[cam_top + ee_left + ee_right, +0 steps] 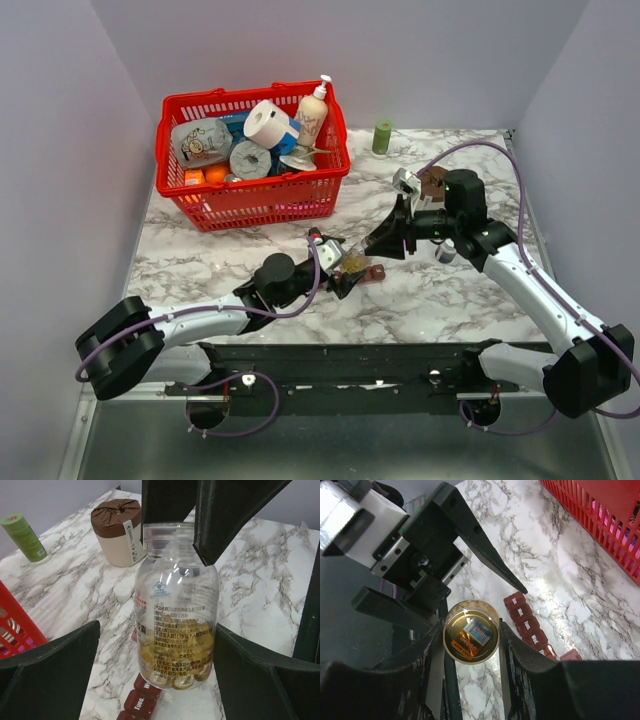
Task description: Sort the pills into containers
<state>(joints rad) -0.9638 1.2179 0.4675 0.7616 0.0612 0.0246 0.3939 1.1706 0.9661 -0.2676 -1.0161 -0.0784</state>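
- While the pills [174, 675] lie heaped in the bottom of the clear bottle [175, 580], the bottle is held upright between both end effectors; its base is clear of the counter [450, 300].
- Pinching the bottle at its neck from above, the right end effector [470, 624] has one finger pressed against each side of the round mouth.
- Lower down, the left end effector [157, 627] is spread wide around the bottle's body. One finger sits right at the glass and the other stands clearly apart from it.
- Below the bottle's base, the container strip [525, 620] lies flat on the counter. It is a maroon row of joined compartments with white lettering, close under both end effectors and held by neither.
- Farther off on the marble stand a brown-capped white jar [117, 532] and a green cylinder [22, 536].
- At the back left sits a red basket [250, 205].
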